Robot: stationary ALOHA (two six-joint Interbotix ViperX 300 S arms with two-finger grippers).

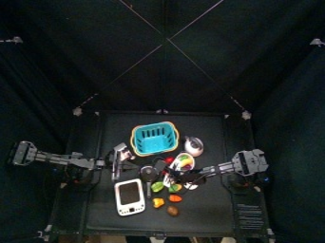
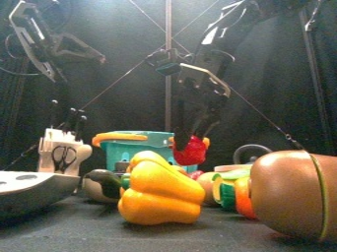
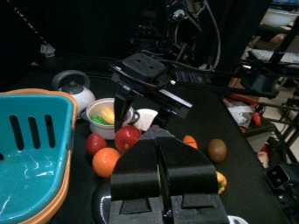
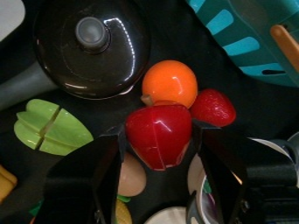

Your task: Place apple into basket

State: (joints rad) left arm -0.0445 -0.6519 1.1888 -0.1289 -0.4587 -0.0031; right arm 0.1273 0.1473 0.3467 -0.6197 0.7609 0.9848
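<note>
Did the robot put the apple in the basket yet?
Not yet. The right gripper has grabbed the apple and is holding it beside the orange fruit. It is not in the teal basket. The left gripper waits nearby, shut.

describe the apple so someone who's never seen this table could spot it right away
Start at the teal basket, then look beside it to the cluster of small fruit next to the black pot lid. The apple is the glossy deep-red fruit sitting between the right gripper jaws. It is larger and smoother than the dimpled red strawberry near it, and it is not the orange fruit just behind.
</note>
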